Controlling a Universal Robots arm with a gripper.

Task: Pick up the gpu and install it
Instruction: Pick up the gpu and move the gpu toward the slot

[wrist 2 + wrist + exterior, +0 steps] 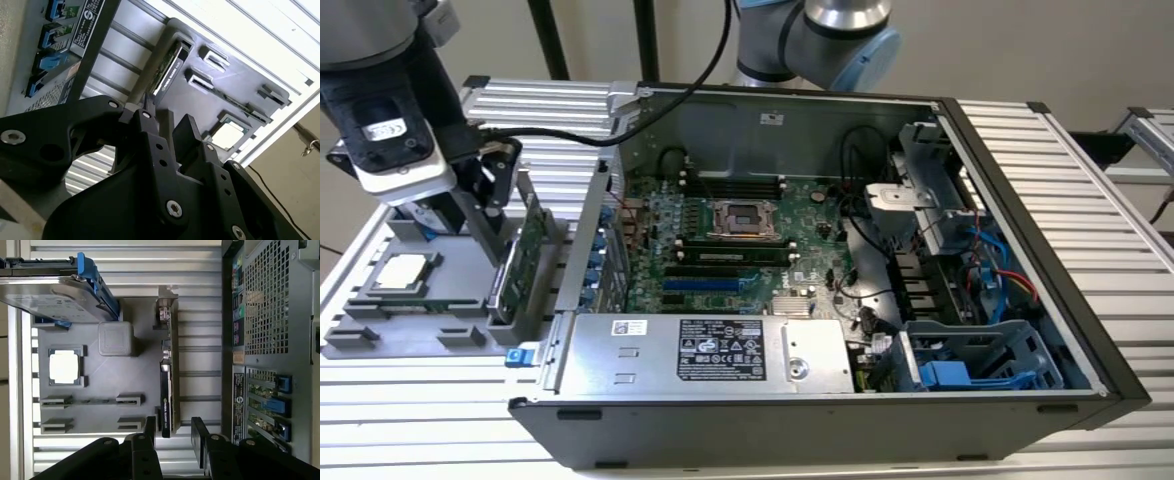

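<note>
1. Gripper fingers were spread apart, one on each side of the gpu, holding nothing.
2. In the first wrist view, there was a gap between each finger and the card.
3. The gpu stood on its thin edge in a slot of the gray tray.
4. The tray sat on the tabletop, just beside the open computer case, on the exterior view's left.
5. A small square chip and a silver hard drive sat in the same tray.
</note>
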